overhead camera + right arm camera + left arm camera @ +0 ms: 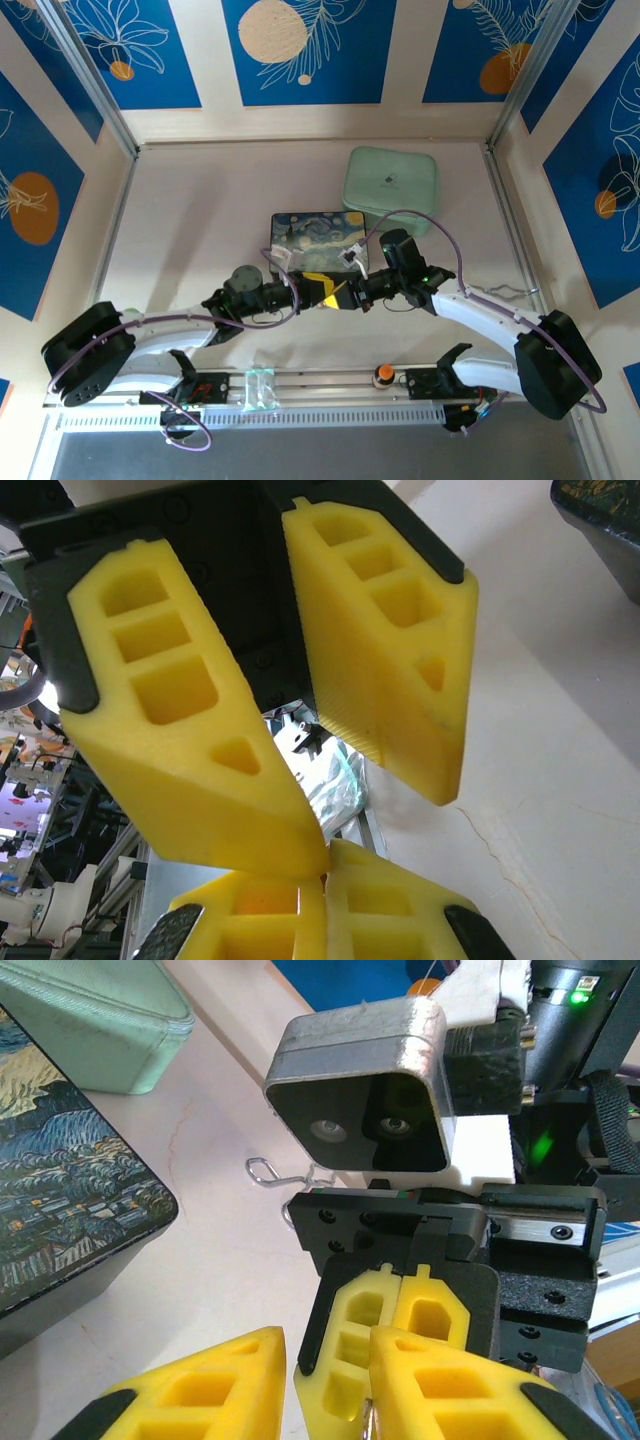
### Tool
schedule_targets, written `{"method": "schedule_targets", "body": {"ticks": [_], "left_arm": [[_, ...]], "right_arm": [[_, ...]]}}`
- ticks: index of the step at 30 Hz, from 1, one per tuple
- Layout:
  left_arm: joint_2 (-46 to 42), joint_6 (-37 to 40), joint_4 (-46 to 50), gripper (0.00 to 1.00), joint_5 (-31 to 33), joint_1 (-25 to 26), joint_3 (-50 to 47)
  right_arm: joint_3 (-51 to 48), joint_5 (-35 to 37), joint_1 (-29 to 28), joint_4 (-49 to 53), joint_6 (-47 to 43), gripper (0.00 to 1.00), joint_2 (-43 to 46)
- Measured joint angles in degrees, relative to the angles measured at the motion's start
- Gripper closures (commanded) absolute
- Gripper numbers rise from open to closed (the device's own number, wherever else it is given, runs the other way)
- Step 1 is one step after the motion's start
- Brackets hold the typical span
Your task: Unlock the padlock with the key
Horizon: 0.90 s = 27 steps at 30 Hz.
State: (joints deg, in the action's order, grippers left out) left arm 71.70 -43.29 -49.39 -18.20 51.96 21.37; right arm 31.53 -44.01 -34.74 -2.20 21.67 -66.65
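Both grippers meet just in front of the starry-night box [320, 238]. My left gripper [316, 290] [328, 1360] stands open, its two yellow fingers apart with my right gripper's tips between them. In the right wrist view the left gripper [380, 815] hangs above my right gripper [325, 855], one of its fingers touching the right tips. My right gripper [346, 293] [362, 1400] is shut, with its tips inside the left gripper's gap. A thin silvery sliver, seemingly the key [370, 1423], sticks out at those tips. The padlock is hidden.
A mint-green box [390, 188] [90, 1020] sits behind the starry box [60, 1190]. A bent wire clip [500, 293] [268, 1170] lies at the right. An orange knob [383, 375] and a clear plastic bag [260, 388] [335, 780] lie by the near rail.
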Motion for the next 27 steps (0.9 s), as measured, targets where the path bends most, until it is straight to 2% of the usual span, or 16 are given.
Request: {"method": "schedule_targets", "body": {"ticks": [4,7,10,12,13,16,18,23,27], "left_arm": [[1.51,-0.79,-2.45,0.90,-1.44,-0.13,0.02],[3.39,-1.31,-5.11,0.91,-2.62,-0.15,0.09],[4.90,-2.12,-6.49,1.00,-3.34,-0.22,0.13],[5.31,-2.23,-6.99,1.00,-3.65,-0.22,0.13],[5.35,-2.32,-7.06,1.00,-3.67,-0.24,0.13],[5.25,-2.73,-6.67,1.00,-3.32,-0.35,0.57],[4.83,-2.93,-4.87,1.00,-2.49,-0.37,0.90],[2.32,-5.05,-1.53,1.00,2.34,-0.37,0.92],[0.57,-8.44,-1.27,1.00,7.15,-0.37,0.92]], "right_arm": [[-0.13,-0.13,0.26,-0.44,0.66,1.00,0.00],[-0.55,-0.02,0.72,-0.63,1.36,1.00,0.00],[-1.36,-0.33,1.40,-1.29,2.34,1.00,0.04],[-1.66,-0.46,1.73,-1.42,2.64,1.00,0.13],[-1.70,-0.46,1.86,-1.51,2.82,0.96,0.20],[-2.03,-0.87,2.36,-2.47,3.93,0.78,0.44],[-2.40,-0.83,2.91,-3.78,4.46,0.77,1.05],[-4.66,-0.52,3.72,-7.72,6.88,0.58,3.17],[-7.23,-0.33,4.15,-11.15,9.25,0.49,4.44]]}}
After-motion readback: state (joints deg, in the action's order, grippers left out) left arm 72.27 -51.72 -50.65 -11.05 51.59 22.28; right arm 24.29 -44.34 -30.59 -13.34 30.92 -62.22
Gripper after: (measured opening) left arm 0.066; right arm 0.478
